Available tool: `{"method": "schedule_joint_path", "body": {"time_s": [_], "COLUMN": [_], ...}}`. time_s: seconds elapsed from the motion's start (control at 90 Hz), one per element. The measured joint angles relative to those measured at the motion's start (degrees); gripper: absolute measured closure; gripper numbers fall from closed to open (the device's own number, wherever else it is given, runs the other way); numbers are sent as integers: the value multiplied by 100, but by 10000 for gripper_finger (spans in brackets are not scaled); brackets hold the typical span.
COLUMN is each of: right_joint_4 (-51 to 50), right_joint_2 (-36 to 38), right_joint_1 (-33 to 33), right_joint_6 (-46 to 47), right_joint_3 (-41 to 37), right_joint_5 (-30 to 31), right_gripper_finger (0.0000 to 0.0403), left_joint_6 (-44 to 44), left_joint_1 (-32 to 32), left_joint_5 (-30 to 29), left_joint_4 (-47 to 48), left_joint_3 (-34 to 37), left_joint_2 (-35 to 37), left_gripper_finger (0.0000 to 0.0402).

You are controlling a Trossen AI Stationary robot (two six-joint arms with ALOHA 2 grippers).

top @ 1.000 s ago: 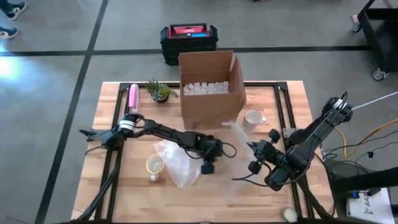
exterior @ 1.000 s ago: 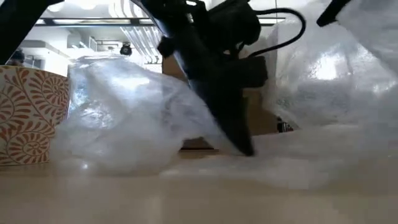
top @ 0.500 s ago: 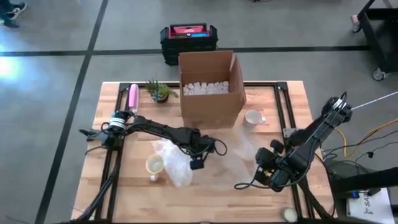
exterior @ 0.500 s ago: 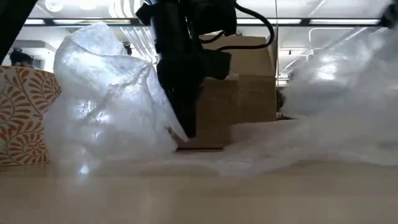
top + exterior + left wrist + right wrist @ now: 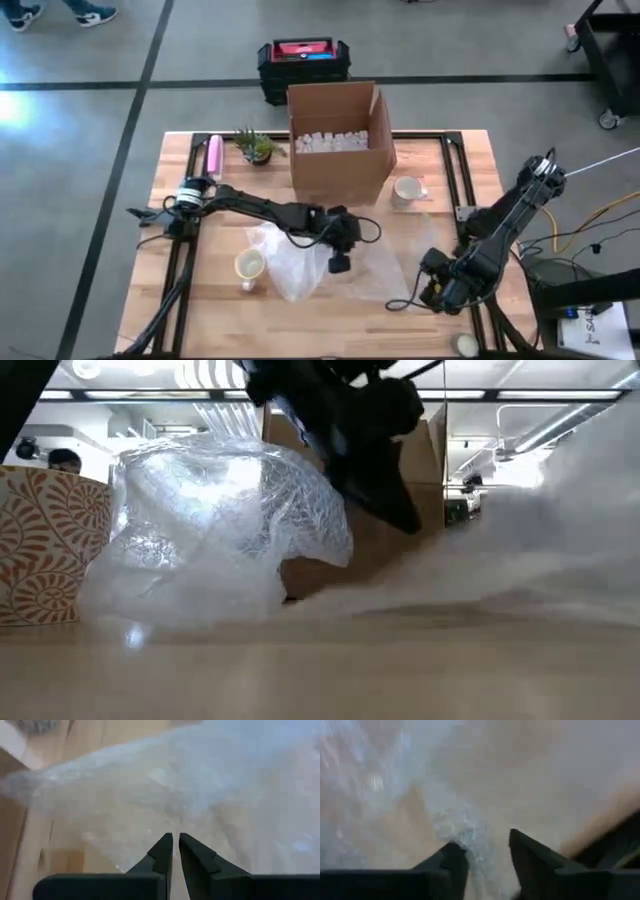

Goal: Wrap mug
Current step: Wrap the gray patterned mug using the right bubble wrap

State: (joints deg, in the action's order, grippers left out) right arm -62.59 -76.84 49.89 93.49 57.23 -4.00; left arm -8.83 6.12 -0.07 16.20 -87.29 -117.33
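Note:
A sheet of clear bubble wrap (image 5: 330,262) lies across the table's middle. Its left part is bunched into a mound (image 5: 215,530) beside an orange-patterned mug (image 5: 248,266) that stands upright on the wood (image 5: 40,550). My left gripper (image 5: 340,263) hovers shut just above the sheet's middle (image 5: 175,837); I cannot see it touching the wrap. My right gripper (image 5: 432,290) is low near the right front and is open around the sheet's right end. A white mug (image 5: 406,190) stands by the cardboard box. My right gripper has a bunched bit of the wrap's right end (image 5: 466,834) between its two fingers (image 5: 452,862). It comes from the table's right side, slanting down. From there the sheet slopes down toward the table's middle (image 5: 560,530), where it rests on the wood.
An open cardboard box (image 5: 338,140) with white filling stands at the far middle. A small plant (image 5: 258,147) and a pink bottle (image 5: 213,155) are at the far left. Another cup (image 5: 462,344) sits at the near right corner. Bare wood lies along the near edge.
My right gripper has moved down and toward the near right corner, drawing the wrap's right end with it. The sheet, lifted high before, now lies lower and more spread out. My left gripper swung left toward the mound, then back right and tipped.

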Motion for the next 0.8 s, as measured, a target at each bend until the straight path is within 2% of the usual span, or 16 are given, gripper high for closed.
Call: {"method": "schedule_joint_path", "body": {"time_s": [0.089, 0.167, 0.267, 0.422, 0.5, 0.622, 0.8], "right_joint_4": [-46, -98, -119, -114, -130, -175, -194], "right_joint_2": [62, 198, 291, 330, 294, 200, -8], "right_joint_1": [0, -5, -13, -13, -32, -119, -166], "right_joint_6": [4, -52, -375, -1391, -1820, -2248, -2600], "right_joint_3": [188, 474, 923, 1421, 1451, 1372, 1297], "right_joint_5": [-390, -191, 550, 2382, 3015, 3533, 3681], "right_gripper_finger": [210, 191, 175, 161, 157, 155, 168], "left_joint_6": [22, 37, 40, 40, 34, -196, -419], "left_joint_1": [-2, -1, -36, -80, -101, -126, -10], "left_joint_5": [106, 112, 128, 121, 117, 111, -241], "left_joint_4": [-366, -480, -369, 100, 539, 1640, 2897], "left_joint_3": [0, 6, 7, -15, -35, -37, 33], "left_joint_2": [-272, -504, -663, -760, -746, -586, -115], "left_gripper_finger": [381, 381, 381, 381, 381, 381, 381]}}
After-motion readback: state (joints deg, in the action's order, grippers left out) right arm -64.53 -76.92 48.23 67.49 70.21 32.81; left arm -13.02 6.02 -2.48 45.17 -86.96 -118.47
